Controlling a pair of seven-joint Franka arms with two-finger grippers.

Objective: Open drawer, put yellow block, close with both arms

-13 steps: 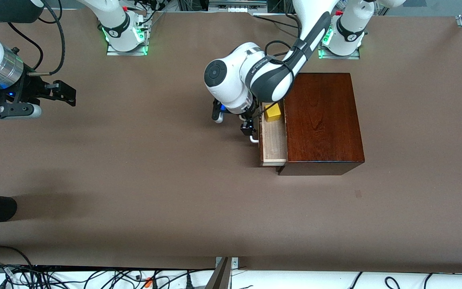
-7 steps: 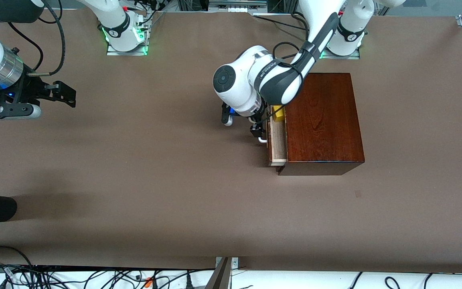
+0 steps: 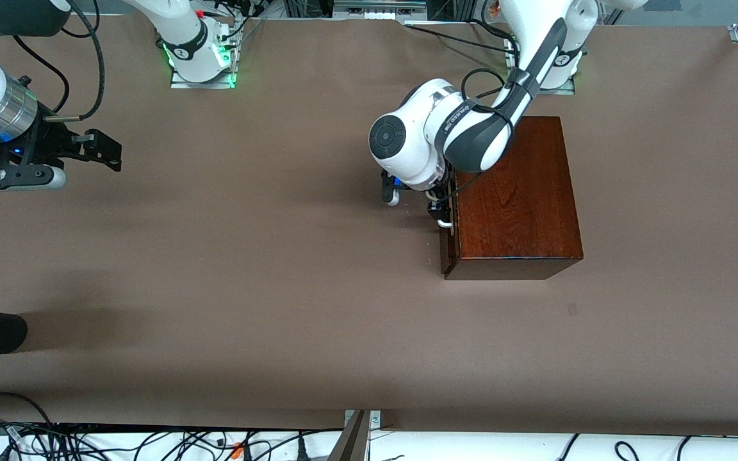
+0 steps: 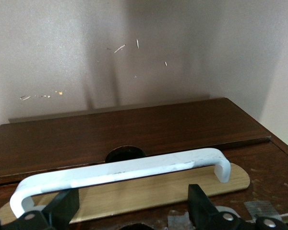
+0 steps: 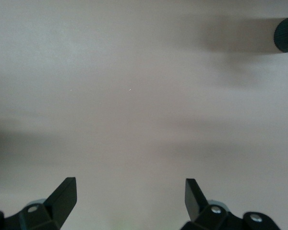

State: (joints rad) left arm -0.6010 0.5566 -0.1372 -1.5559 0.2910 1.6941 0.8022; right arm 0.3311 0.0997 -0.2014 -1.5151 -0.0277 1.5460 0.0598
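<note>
The left gripper (image 3: 444, 216), fingers spread, straddles the white U-shaped bar handle (image 4: 120, 175) of the dark reddish-brown drawer (image 3: 448, 238), which sits nearly flush in the glossy mahogany box (image 3: 515, 192); the yellow block is unseen, presumably inside. Withdrawing crookedly could snag the handle and reopen it. The right gripper (image 3: 97, 148) waits spread over bare brown counter (image 3: 247, 288); nothing obstructs

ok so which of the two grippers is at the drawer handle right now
The left gripper, open at the drawer's white handle. The right gripper waits open over bare table at the right arm's end.
</note>
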